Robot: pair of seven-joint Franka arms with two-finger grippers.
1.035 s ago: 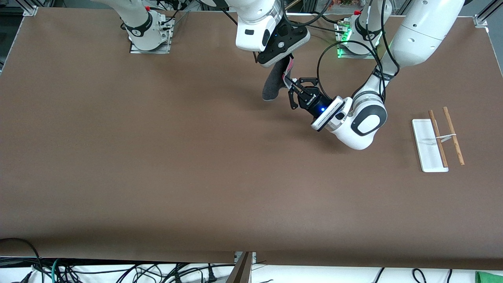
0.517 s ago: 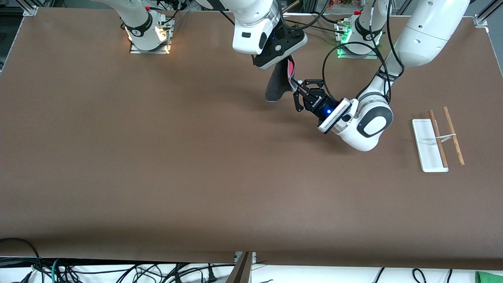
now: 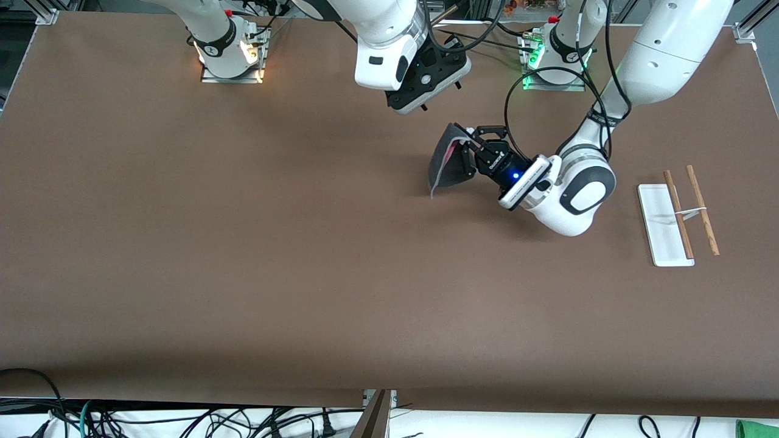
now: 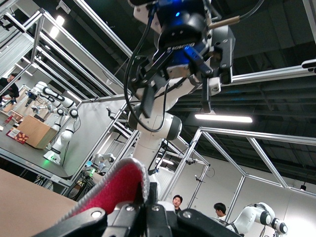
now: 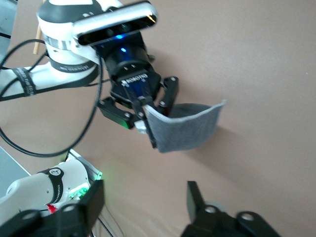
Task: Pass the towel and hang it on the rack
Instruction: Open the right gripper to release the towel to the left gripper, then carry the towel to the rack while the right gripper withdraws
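The dark grey towel (image 3: pixel 449 165) with light edging and a pink-red patch hangs from my left gripper (image 3: pixel 467 145), which is shut on its upper edge above the table. In the left wrist view the pink-red side (image 4: pixel 116 190) sits clamped between the closed fingers. My right gripper (image 3: pixel 422 85) is open and empty, above and apart from the towel; its wrist view shows the left gripper (image 5: pixel 143 109) holding the towel (image 5: pixel 185 129). The rack (image 3: pixel 680 214), a white base plate with two brown rods, stands toward the left arm's end of the table.
Both arm bases (image 3: pixel 231 52) (image 3: pixel 551 61) stand at the table's edge farthest from the front camera. The brown table surface (image 3: pixel 304 255) spreads wide around the rack and below the grippers. Cables lie off the table's near edge.
My right gripper has let go of the towel and opened. The towel now hangs from my left gripper alone, which has shifted slightly toward the rack.
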